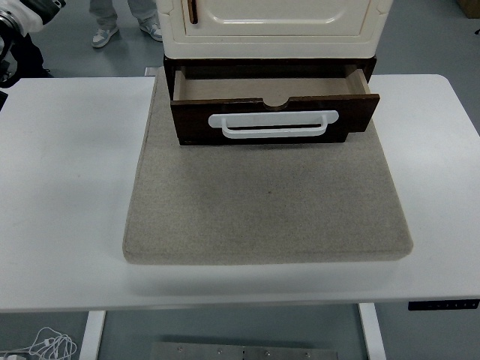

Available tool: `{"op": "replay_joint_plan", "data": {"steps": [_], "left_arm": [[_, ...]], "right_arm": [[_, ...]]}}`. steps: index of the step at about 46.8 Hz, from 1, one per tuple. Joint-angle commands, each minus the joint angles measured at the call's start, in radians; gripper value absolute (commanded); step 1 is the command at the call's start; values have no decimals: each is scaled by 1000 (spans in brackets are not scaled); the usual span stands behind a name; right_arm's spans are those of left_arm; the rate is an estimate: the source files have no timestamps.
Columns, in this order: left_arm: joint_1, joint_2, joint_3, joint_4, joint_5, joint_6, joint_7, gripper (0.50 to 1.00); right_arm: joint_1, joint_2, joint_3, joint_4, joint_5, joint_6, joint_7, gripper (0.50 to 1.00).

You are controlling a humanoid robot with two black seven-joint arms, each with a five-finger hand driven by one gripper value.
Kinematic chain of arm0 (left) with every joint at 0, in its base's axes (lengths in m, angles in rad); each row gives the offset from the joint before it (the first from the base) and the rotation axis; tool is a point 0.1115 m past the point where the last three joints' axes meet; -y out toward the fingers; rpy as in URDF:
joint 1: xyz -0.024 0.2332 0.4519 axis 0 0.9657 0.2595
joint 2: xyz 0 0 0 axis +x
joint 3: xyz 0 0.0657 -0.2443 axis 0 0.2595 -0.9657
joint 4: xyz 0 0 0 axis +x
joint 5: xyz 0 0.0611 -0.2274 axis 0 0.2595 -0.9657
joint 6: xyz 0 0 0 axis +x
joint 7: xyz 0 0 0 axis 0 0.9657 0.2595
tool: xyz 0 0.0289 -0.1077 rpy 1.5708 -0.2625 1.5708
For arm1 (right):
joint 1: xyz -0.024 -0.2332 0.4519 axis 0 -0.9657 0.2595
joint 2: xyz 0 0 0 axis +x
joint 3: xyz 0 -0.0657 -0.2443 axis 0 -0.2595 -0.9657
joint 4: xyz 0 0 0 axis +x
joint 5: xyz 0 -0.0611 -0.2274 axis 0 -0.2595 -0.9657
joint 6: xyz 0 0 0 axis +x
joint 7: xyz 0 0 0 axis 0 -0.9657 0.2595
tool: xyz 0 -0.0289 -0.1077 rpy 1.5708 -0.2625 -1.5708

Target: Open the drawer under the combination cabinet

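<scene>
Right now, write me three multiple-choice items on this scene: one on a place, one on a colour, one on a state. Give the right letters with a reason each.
1. Where does the cabinet stand?
A. At the far end of the grey mat
B. On the floor beside the table
C. At the table's near edge

2. What colour is the drawer's handle?
A. Black
B. White
C. Red

3. What state is the drawer in?
A. Shut flush with the cabinet
B. Taken out and lying on the mat
C. Pulled partly open

Answers:
1. A: the cream cabinet sits on the mat's far end, on the white table.
2. B: a white bar crosses the dark brown drawer front.
3. C: the front stands clear of the cabinet and the drawer's bare inside shows behind it.
</scene>
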State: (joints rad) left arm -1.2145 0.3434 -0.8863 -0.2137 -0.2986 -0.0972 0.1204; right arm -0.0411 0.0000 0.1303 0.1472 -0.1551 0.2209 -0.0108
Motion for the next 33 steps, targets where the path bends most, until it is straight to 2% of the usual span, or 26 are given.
{"op": "replay_joint_plan", "data": {"steps": [1, 4, 23, 33], "left_arm": [[26, -17, -66, -6, 1, -10, -2, 1000], [38, -38, -95, -7, 1, -19, -4, 1000], [36, -127, -88, -27, 9, -131, -5, 1000], [33, -156, -94, -26, 3, -133, -21, 1000]], "right_arm": [[0, 0, 0, 0, 0, 0, 0, 926], [-2, 0, 0, 0, 0, 0, 0, 926], [-10, 0, 2, 0, -1, 1, -1, 926], [-10, 0, 0, 0, -1, 1, -3, 926]]}}
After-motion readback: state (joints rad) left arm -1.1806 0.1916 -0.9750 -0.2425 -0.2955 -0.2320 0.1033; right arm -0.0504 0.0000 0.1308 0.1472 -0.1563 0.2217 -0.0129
